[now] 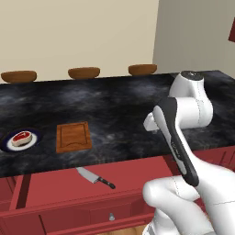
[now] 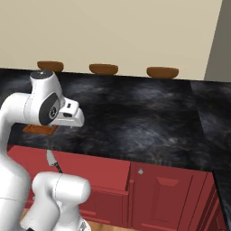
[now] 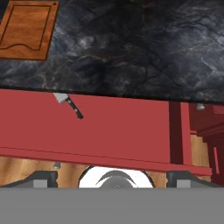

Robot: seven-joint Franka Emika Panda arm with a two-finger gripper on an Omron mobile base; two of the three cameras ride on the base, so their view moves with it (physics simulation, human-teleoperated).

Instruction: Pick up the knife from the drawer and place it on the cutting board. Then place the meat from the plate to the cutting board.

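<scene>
The knife (image 1: 95, 178) lies in the open drawer (image 1: 55, 190), well apart from the end effector (image 3: 112, 178), whose fingertips stand wide with nothing between; descend over the black handle, aligned across it

Black stone counter with grey marbling (image 1: 119, 114). Brown wooden rectangular cutting board (image 1: 73, 136), darker groove line round its edge. At its 9 o'clock, round dark-blue plate (image 1: 36, 136) with white inner ring; on it small raw steak (image 1: 21, 138), red top, pale whitish rim. Dark-red wide wooden drawer (image 1: 55, 183), flat red bottom, small grey metal knob (image 1: 111, 216). Chef's knife (image 1: 95, 177): silver-grey blade, black handle. Three brown wooden stools (image 1: 84, 72) at 12 o'clock. Beige wall (image 1: 78, 32).
</scene>
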